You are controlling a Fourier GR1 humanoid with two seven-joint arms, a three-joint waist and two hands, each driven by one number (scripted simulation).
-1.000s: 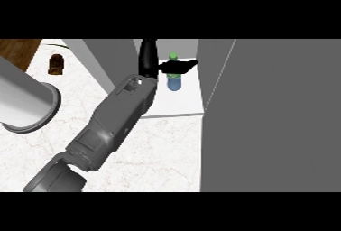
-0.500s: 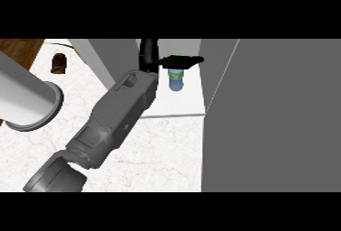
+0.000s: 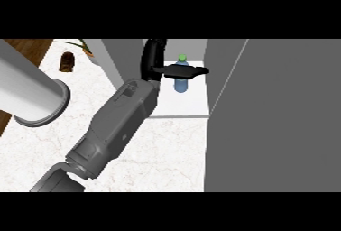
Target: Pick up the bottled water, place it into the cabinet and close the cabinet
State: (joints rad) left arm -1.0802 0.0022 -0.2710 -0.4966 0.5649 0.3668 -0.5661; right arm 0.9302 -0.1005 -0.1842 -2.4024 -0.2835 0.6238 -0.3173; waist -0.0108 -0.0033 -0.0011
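Placing step, by my read: the left hand point(image 3: 190, 71) was open beside the bottle point(image 3: 181, 85) just under its green cap, and the bottle was inside the cabinet point(image 3: 190, 107), long axis upright, cap up. Next the hand had to back out, then swing the door point(image 3: 279, 117) shut

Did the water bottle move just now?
No, not noticeably: the bottle is as far behind the front edge of the cabinet shelf as before, with the open hand beside it.
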